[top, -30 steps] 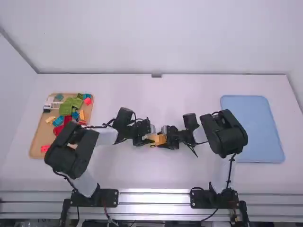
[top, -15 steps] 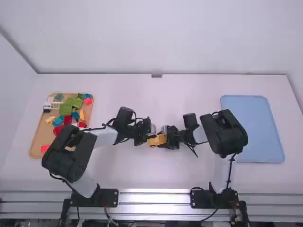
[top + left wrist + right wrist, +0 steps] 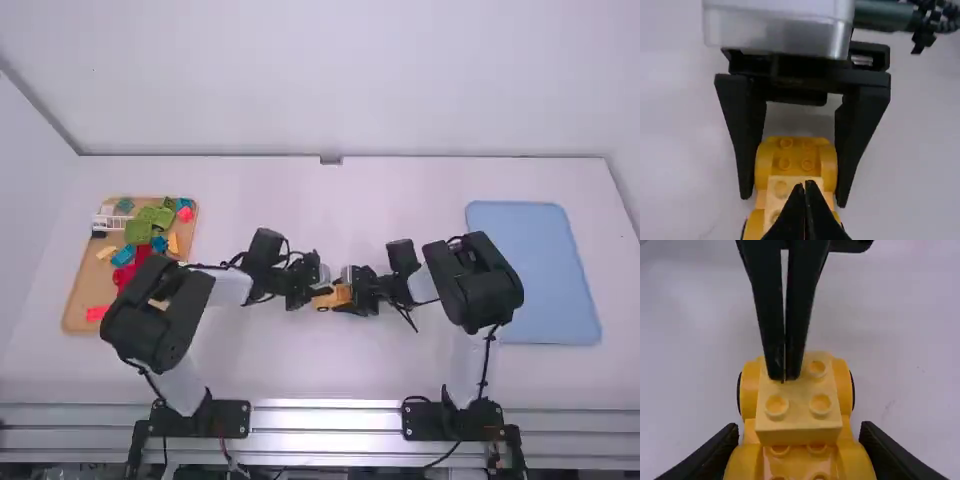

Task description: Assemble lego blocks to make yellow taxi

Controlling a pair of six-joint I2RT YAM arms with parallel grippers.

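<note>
Basically, right gripper (image 3: 800, 429) clamps yellow taxi body (image 3: 795, 152) mid-table, likely as a vise; left gripper (image 3: 805, 184) closed, tips at pale block (image 3: 799, 435) atop it, probably for seating. Farther off: parts tray (image 3: 75, 300) left, blue tray (image 3: 535, 275) right, presumably output.

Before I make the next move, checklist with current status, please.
1. Left pincer shut: ok, fingertips together.
2. Left pincer over the pale block: ok, tips at its top, among the studs.
3. Right pincer steadying the yellow car: ok, one finger on each side.
4. Pale block lined up with the car: ok, looks square to it.
5. Pale block pressed fully down: cannot tell, its underside is hidden.
6. Car on the blue tray: not ok, it's between the pincers, away from the tray.
</note>
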